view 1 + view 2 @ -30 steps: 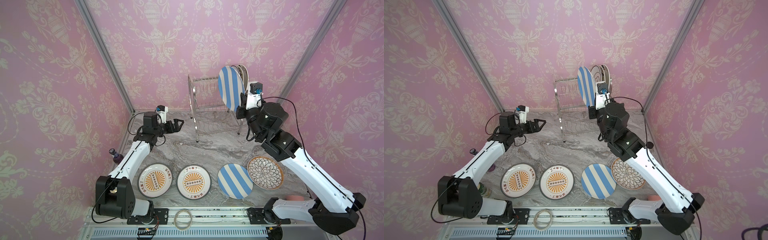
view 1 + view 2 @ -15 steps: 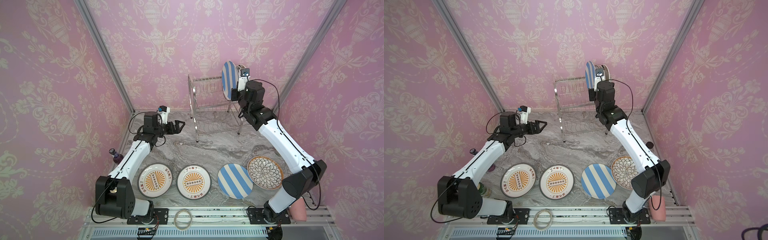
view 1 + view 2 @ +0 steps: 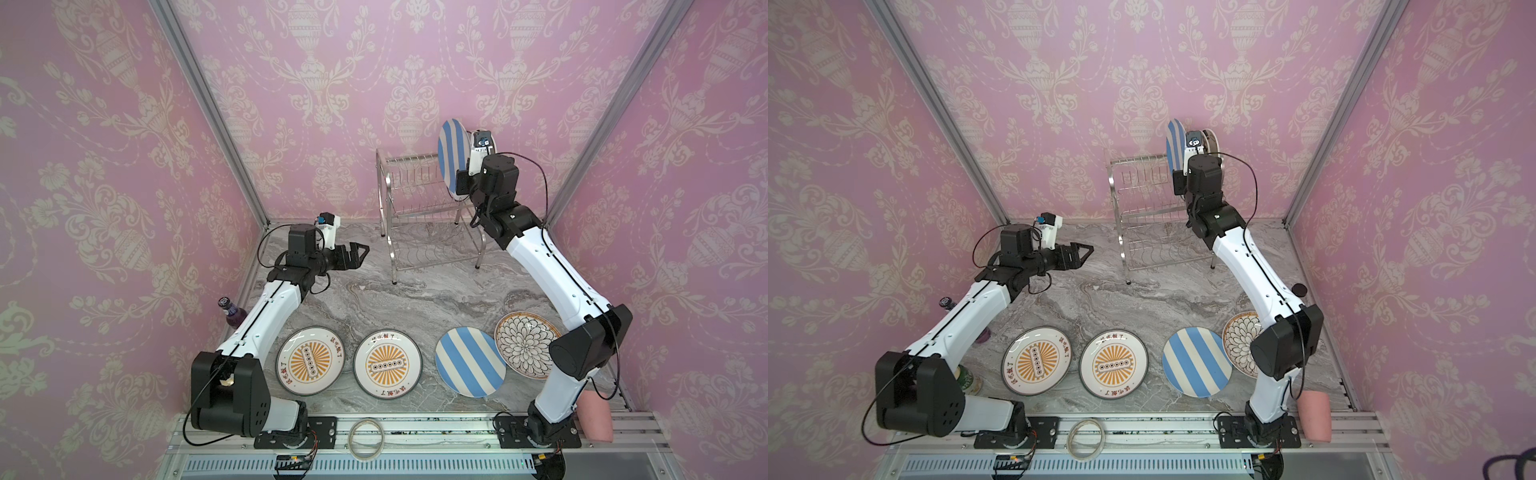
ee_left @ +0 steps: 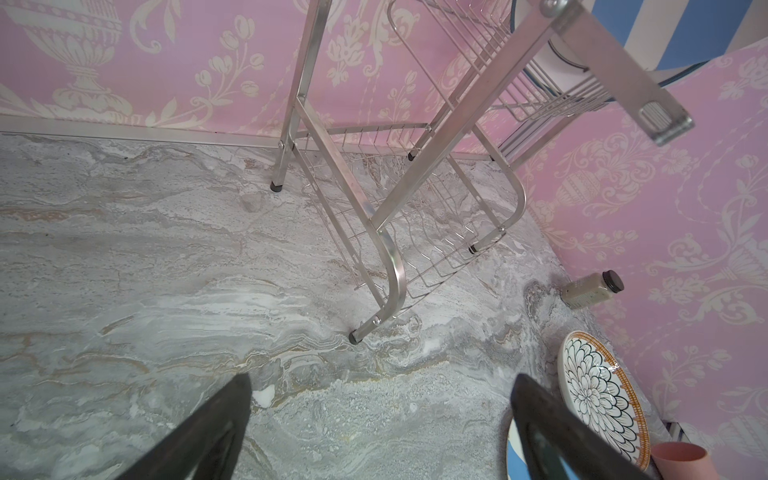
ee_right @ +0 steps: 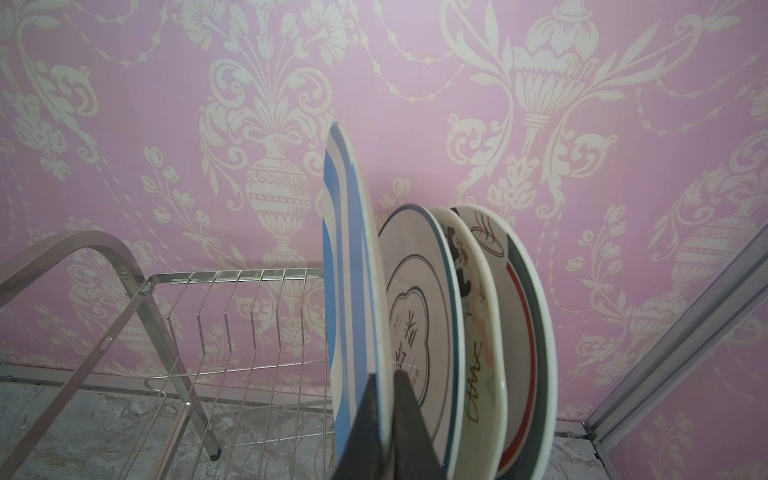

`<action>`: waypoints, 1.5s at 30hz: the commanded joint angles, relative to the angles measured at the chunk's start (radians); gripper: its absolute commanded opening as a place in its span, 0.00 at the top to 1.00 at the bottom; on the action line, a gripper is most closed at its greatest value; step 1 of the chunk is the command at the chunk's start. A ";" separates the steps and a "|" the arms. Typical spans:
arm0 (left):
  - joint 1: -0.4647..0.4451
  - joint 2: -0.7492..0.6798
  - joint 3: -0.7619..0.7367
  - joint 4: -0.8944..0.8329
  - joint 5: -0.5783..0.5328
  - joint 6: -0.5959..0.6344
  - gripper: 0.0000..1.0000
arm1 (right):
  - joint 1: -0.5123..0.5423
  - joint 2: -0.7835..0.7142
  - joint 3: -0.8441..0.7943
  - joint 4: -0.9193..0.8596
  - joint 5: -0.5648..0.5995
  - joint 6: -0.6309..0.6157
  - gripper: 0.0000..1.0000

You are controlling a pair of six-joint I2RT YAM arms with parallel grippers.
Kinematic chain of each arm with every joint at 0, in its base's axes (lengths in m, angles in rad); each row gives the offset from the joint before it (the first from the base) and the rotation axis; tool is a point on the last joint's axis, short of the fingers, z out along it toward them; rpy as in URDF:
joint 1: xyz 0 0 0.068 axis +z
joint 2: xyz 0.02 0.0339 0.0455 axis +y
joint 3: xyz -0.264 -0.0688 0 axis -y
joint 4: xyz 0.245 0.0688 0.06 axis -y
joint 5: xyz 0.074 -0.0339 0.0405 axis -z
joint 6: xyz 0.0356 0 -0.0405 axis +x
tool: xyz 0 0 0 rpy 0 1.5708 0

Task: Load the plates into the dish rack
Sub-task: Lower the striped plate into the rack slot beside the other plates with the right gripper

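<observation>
The dish rack [image 3: 428, 216] [image 3: 1154, 216] stands at the back wall. My right gripper [image 5: 384, 376] [image 3: 462, 185] is shut on the rim of a blue-white striped plate [image 5: 353, 291] [image 3: 453, 158]. It holds the plate upright over the upper tier, higher than the teal-rimmed plate [image 5: 419, 311] beside it. Two more plates [image 5: 478, 332] [image 5: 528, 332] stand behind that one. Flat on the table lie two orange sunburst plates [image 3: 311, 360] [image 3: 387, 364], a striped plate [image 3: 470, 361] and a black petal plate [image 3: 525, 345]. My left gripper [image 3: 359, 253] [image 4: 382, 378] hovers open and empty, left of the rack.
A purple bottle [image 3: 228, 309] stands by the left wall and a green can [image 3: 967, 380] by the left arm's base. A pink cup [image 3: 596, 419] sits at the front right. A small dark-capped bottle [image 4: 592, 286] stands near the right wall. A tape ring [image 3: 365, 438] lies on the front rail.
My right arm has stretched back toward the rack and carried the striped plate in beside the standing plates, turning it more edge-on. The left arm has hardly moved.
</observation>
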 commanded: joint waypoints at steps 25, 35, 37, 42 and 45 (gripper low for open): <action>0.006 -0.010 -0.007 -0.012 -0.043 0.033 0.01 | -0.016 0.043 -0.019 0.049 0.068 -0.019 0.96; 0.011 -0.018 -0.007 -0.016 -0.054 0.039 0.01 | -0.017 0.034 0.001 0.043 0.066 -0.050 0.74; 0.011 -0.015 -0.004 -0.014 -0.054 0.039 0.01 | -0.017 0.029 0.004 0.038 0.070 -0.054 0.65; 0.013 -0.009 0.004 -0.011 -0.043 0.035 0.01 | -0.015 0.018 0.027 0.004 0.062 -0.064 0.59; 0.012 -0.014 0.002 -0.013 -0.044 0.036 0.01 | -0.006 0.002 0.035 -0.022 0.061 -0.072 0.54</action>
